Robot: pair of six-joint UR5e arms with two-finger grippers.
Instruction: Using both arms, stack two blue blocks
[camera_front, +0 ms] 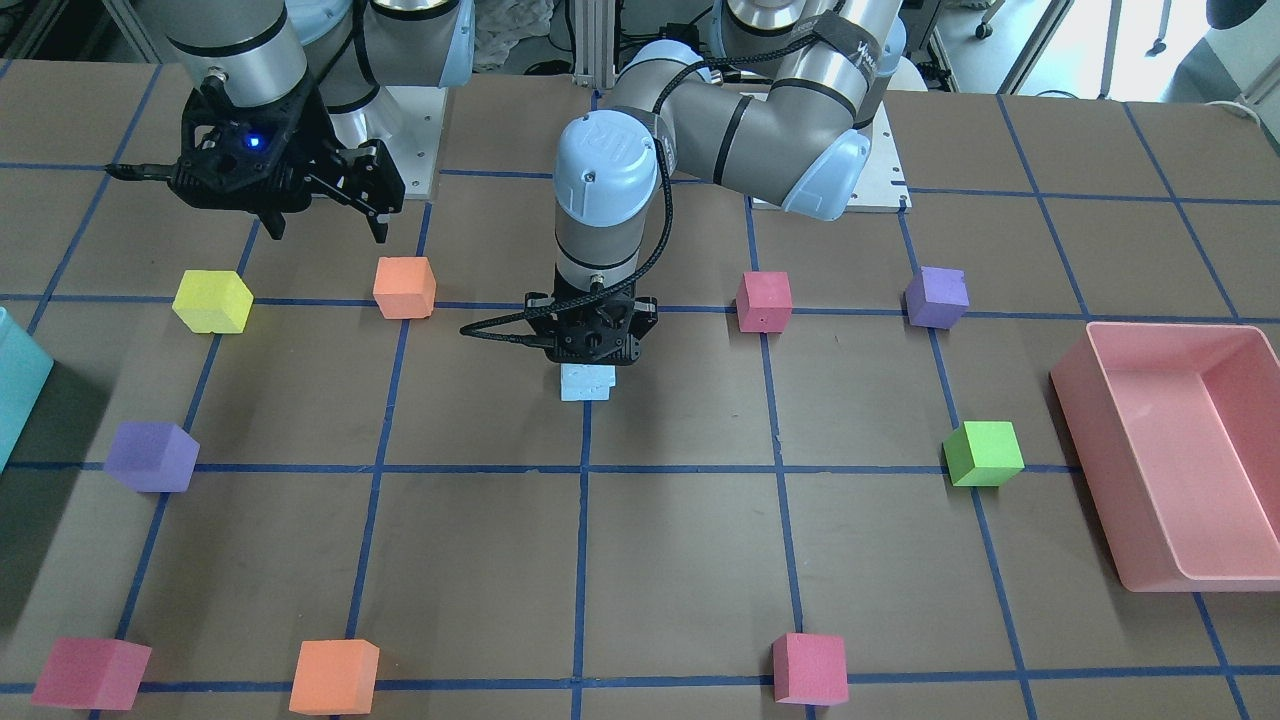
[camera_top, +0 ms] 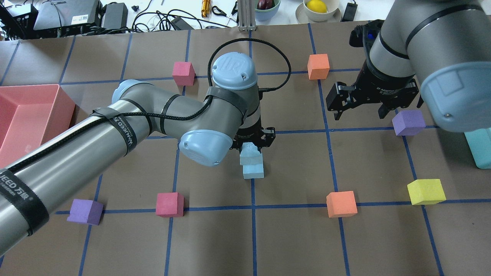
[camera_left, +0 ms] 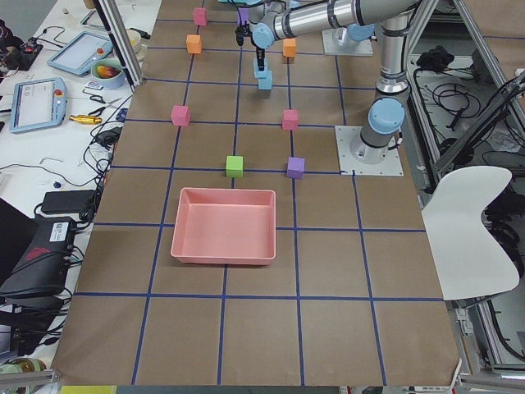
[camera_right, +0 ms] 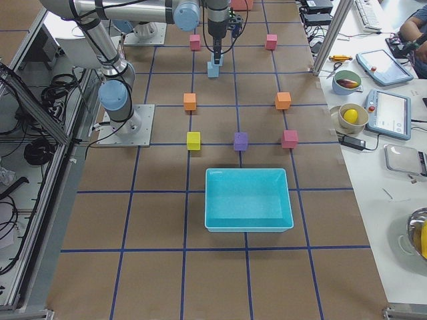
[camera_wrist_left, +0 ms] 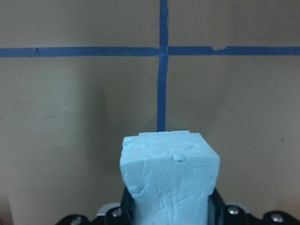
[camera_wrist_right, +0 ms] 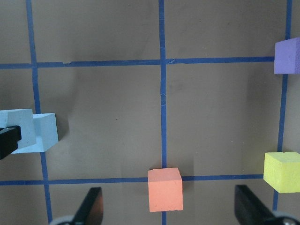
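Note:
My left gripper (camera_front: 588, 368) is at the table's centre, shut on a pale blue block (camera_top: 248, 150). That block sits on or just above a second blue block (camera_top: 254, 171), slightly offset from it. In the left wrist view the held block (camera_wrist_left: 168, 183) fills the space between the jaws, and only the lower block's far edge (camera_wrist_left: 164, 133) peeks out behind it. My right gripper (camera_front: 325, 225) hangs open and empty above the table, off to the side of the stack. In the overhead view it (camera_top: 360, 113) hovers between an orange and a purple cube. Its fingers (camera_wrist_right: 91, 208) stand wide apart.
Loose cubes ring the centre: orange (camera_front: 404, 287), yellow (camera_front: 212, 300), purple (camera_front: 152, 456), red (camera_front: 764, 301), purple (camera_front: 937, 297), green (camera_front: 984, 453). A pink bin (camera_front: 1085, 470) stands on my left side and a teal bin (camera_top: 479, 149) on my right.

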